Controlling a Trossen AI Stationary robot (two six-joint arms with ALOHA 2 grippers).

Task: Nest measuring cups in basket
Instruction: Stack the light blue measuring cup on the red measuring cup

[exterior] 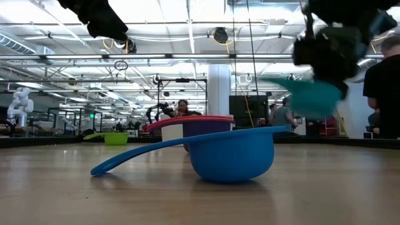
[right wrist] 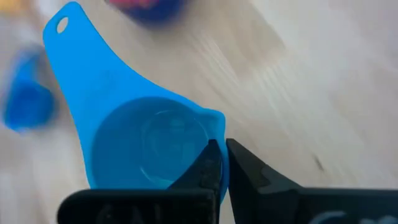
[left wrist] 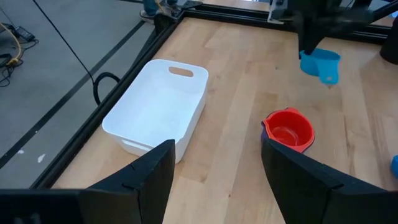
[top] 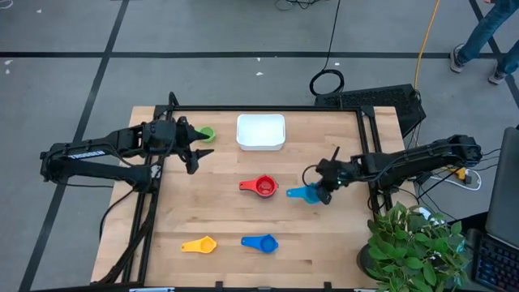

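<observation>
Right gripper (right wrist: 217, 163) pinches the rim of the light blue plastic measuring cup (right wrist: 140, 140) off the table, the spread left gripper (top: 188, 151) waits beside the empty white plastic basket (top: 260, 131), so nesting looks barely begun.

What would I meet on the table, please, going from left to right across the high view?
Left tool → green cup → white basket → light blue cup, held in the right tool.
</observation>
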